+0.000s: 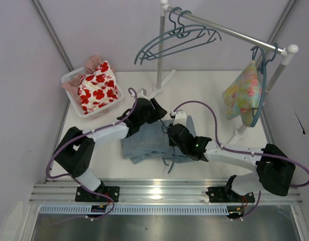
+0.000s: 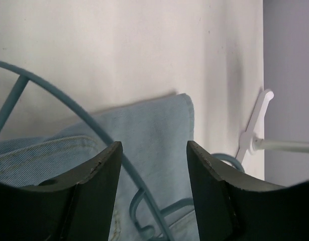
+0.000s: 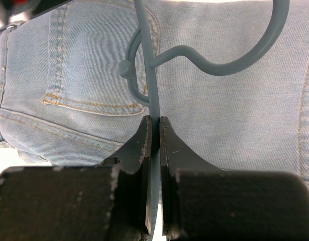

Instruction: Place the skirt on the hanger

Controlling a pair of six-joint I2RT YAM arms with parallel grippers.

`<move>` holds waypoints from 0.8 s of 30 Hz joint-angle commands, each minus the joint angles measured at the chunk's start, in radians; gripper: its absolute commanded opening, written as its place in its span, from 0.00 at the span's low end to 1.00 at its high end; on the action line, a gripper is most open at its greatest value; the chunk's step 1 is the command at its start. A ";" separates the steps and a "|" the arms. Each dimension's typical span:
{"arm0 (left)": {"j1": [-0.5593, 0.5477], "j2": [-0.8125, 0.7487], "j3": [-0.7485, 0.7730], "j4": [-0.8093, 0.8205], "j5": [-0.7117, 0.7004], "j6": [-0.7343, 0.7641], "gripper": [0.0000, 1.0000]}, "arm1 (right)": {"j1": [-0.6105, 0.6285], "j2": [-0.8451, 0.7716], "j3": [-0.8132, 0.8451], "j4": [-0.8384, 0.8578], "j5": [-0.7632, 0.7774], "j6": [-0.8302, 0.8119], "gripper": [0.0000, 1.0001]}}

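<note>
Clamping hanger — right end effector; left end effector agape over skirt.

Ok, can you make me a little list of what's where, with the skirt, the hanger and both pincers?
skirt: light blue denim, lying on the table
hanger: teal, held up over the skirt
right pincer: shut on the hanger's thin wire
left pincer: open above the skirt, hanger wire running between its fingers
rail: spare hangers and a flowery garment hanging
basket: white, holding a red-flowered cloth
</note>
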 commanded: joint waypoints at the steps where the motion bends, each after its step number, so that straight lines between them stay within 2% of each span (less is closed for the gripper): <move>1: -0.003 0.037 0.065 -0.008 -0.032 -0.082 0.59 | 0.010 -0.037 0.012 0.106 0.012 0.007 0.00; 5: -0.014 0.073 0.077 -0.045 -0.058 -0.121 0.56 | 0.018 -0.037 0.017 0.108 0.019 0.002 0.00; 9: -0.023 0.044 0.057 -0.074 -0.090 -0.138 0.55 | 0.023 -0.029 0.029 0.088 0.056 0.010 0.00; 18: -0.028 -0.068 0.008 -0.082 -0.122 -0.122 0.61 | 0.021 0.019 0.045 0.049 0.070 0.030 0.00; 24: -0.028 -0.128 -0.056 -0.086 -0.147 -0.190 0.64 | 0.021 0.003 0.040 0.054 0.079 0.033 0.00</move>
